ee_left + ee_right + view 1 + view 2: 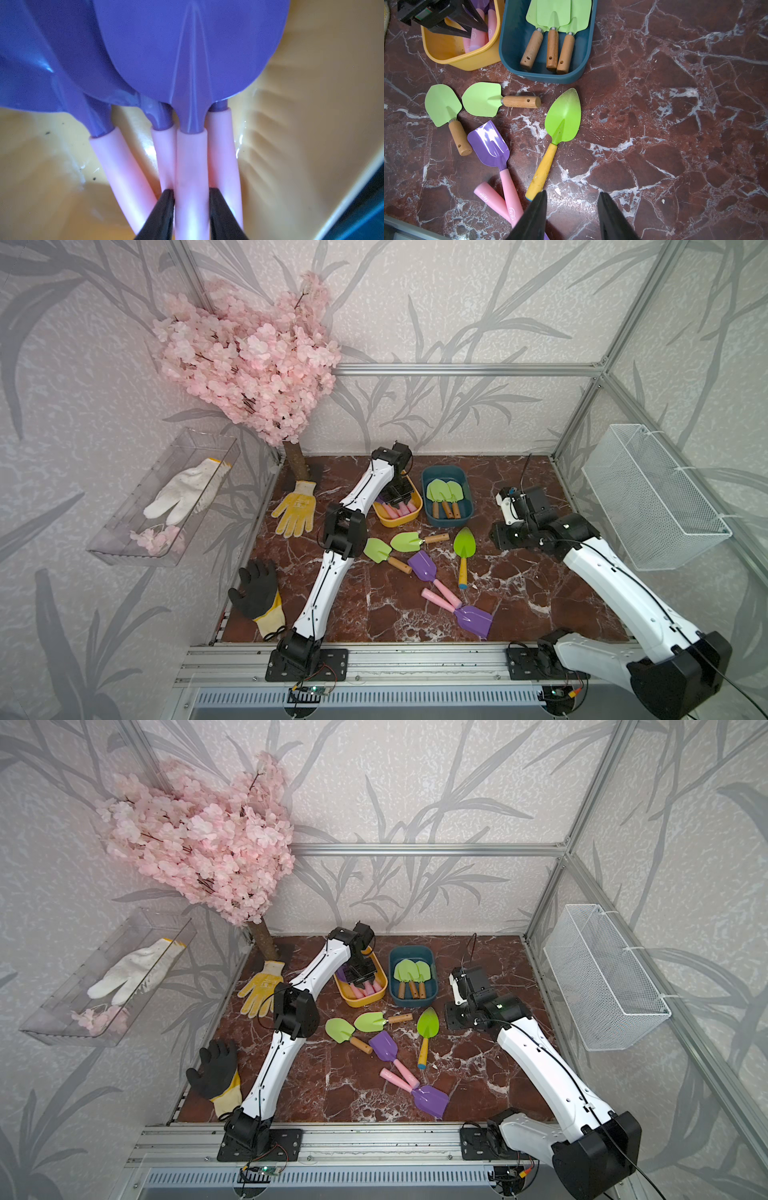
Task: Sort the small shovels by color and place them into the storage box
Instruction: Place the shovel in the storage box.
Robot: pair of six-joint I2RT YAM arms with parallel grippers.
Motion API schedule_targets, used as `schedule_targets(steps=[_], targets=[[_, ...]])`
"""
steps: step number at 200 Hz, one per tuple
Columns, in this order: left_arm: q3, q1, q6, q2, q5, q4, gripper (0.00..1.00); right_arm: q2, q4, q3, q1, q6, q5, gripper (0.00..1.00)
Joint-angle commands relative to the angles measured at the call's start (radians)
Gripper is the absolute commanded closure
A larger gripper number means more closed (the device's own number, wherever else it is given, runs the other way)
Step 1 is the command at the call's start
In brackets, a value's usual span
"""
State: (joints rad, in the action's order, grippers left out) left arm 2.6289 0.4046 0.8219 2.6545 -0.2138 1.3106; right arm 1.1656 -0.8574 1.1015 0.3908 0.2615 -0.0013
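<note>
L gripper (191, 190) flanks smooth round pink handle (191, 158), in glossy yellow tub (301, 124).

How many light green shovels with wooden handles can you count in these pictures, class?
5. Three shovels lie side by side in the teal tub. Two more lie on the table in front of it, blades close together. None seems hidden.
</note>
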Motion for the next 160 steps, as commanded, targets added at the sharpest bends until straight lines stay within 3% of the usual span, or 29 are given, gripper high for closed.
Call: schedule_targets(steps=[1, 36, 81, 160], targets=[[0.021, -0.006, 0.003, 0.030, 0.005, 0.009, 0.68, -0.012, 0.008, 0.006, -0.004, -0.002, 0.001, 0.55], [0.020, -0.005, 0.003, 0.028, 0.002, 0.012, 0.67, -0.004, 0.008, 0.003, -0.003, -0.002, -0.003, 0.56], [0.021, -0.006, 0.010, 0.000, 0.013, 0.022, 0.55, -0.004, 0.006, 0.012, -0.003, -0.002, -0.004, 0.55], [0.020, -0.003, 0.003, -0.097, 0.034, 0.033, 0.49, -0.022, -0.011, 0.033, -0.003, 0.003, -0.012, 0.55]])
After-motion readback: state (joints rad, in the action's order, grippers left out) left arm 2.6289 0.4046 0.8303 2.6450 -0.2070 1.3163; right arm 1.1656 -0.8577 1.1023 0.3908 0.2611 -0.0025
